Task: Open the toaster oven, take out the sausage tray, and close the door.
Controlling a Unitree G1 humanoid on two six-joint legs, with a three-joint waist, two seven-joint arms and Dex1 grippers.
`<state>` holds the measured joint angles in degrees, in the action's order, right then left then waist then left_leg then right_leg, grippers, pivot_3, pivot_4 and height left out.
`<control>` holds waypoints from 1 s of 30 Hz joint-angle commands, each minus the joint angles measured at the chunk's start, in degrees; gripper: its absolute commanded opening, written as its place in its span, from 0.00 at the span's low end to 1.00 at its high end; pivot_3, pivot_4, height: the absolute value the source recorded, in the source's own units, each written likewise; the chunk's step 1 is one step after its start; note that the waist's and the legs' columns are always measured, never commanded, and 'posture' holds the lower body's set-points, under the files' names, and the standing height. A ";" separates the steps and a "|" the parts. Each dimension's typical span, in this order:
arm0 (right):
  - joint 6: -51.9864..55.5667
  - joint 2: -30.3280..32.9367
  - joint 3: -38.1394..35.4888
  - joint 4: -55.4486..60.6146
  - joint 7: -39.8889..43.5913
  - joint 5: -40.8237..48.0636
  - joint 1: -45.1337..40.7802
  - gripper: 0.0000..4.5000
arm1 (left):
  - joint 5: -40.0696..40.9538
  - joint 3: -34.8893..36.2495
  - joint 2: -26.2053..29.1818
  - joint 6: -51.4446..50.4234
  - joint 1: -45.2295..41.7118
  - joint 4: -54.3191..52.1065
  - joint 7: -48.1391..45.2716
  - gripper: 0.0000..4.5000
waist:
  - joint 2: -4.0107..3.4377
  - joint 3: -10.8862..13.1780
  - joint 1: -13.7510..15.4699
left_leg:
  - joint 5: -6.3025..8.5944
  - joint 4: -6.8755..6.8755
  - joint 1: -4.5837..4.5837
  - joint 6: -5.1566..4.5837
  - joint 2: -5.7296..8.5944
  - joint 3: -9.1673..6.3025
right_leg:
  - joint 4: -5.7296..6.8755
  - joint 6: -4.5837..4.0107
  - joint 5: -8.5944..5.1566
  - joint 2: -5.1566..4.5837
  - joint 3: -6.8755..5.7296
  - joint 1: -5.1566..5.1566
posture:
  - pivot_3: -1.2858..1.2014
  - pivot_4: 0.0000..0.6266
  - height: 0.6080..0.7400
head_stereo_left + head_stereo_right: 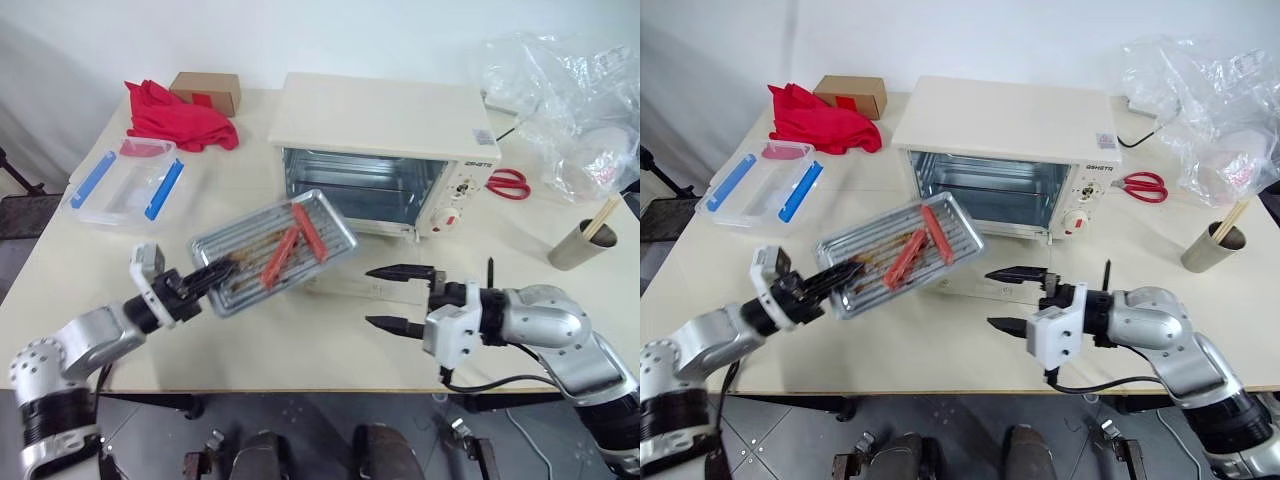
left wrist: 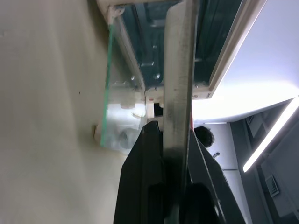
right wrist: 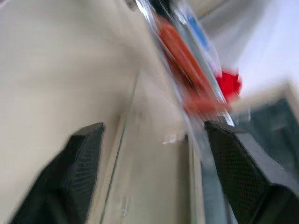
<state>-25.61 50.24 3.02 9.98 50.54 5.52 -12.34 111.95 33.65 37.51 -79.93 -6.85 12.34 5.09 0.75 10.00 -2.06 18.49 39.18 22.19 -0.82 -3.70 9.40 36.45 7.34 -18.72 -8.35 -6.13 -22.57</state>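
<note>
Holding the sausage tray point(image 1: 273, 251) by its near edge, the left gripper point(image 1: 212, 275) is pinching it in the air before the toaster oven point(image 1: 385, 150) — tray out, door point(image 1: 985, 285) lying open. Right gripper point(image 1: 398, 297) is hanging spread, empty — shutting the door likely comes next.

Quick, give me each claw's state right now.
Left claw: closed on the tray's edge, holding it tilted above the table.
Right claw: open, holding nothing.
</note>
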 commanded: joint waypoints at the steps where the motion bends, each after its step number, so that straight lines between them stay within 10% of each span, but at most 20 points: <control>1: -2.56 -0.29 -5.22 -7.03 -0.81 2.37 0.59 0.47 | 1.05 6.45 0.39 0.26 5.89 -2.15 -7.13 0.00 | -0.01 0.01 0.28 | 0.00 0.00 0.00 0.00 0.00 0.02 | 0.00 -0.01 -0.01 0.00 0.01 0.00 | 0.52 0.24 1.00; 8: -5.75 -1.25 -6.55 -20.60 0.89 2.74 1.58 0.00 | 1.05 13.81 -4.68 5.51 13.95 -6.42 -9.76 0.00 | 0.02 -0.01 0.62 | -0.02 0.03 -0.02 0.02 -0.02 0.00 | -0.07 -0.05 -0.03 -0.10 0.11 0.09 | 0.52 0.24 1.00; 30: 5.46 -16.55 -4.13 -28.37 8.60 12.54 -9.95 0.00 | 1.05 18.52 -22.32 19.00 17.63 -19.60 1.48 0.00 | 0.02 -0.02 0.46 | -0.02 0.05 -0.05 0.03 -0.03 0.07 | -0.14 -0.10 -0.06 -0.03 0.15 0.10 | 0.52 0.24 1.00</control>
<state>-20.77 33.91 1.62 -21.95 60.20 14.94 -20.65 111.83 51.15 14.58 -60.76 10.56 -5.00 6.80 0.77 9.98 -1.60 18.47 39.22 22.14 -0.80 -3.74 9.47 36.31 7.24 -18.77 -8.39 -5.97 -22.46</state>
